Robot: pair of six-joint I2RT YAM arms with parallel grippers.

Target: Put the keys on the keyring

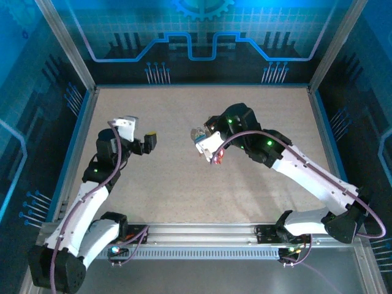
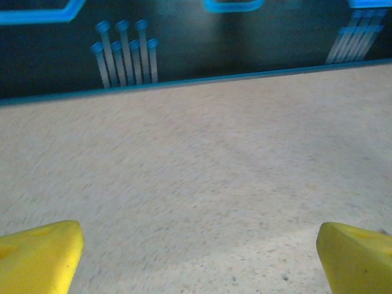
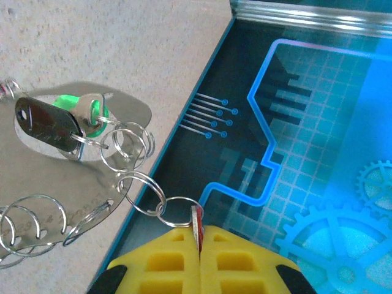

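Note:
My right gripper (image 3: pixel 200 233) is shut on a key (image 3: pixel 196 220), whose thin red tag shows edge-on between the yellow fingers. A silver ring (image 3: pixel 177 207) runs through that key and links to further silver rings of the keyring (image 3: pixel 142 188). These hang by a shiny metal plate (image 3: pixel 125 110) that carries a dark oblong tag (image 3: pixel 48 122) and a green loop. From above, the right gripper (image 1: pixel 212 151) hovers over the table's middle with the silvery bundle (image 1: pixel 199 134) at its tip. My left gripper (image 1: pixel 149 141) is a short way to its left. In the left wrist view the left gripper (image 2: pixel 199 260) is wide open over bare table.
The speckled beige table (image 1: pixel 184 190) is boxed in by dark blue printed walls (image 1: pixel 202 61) at the back and sides. An aluminium rail (image 1: pixel 202 233) runs along the near edge between the arm bases. The right wrist looks toward the back wall (image 3: pixel 294 122).

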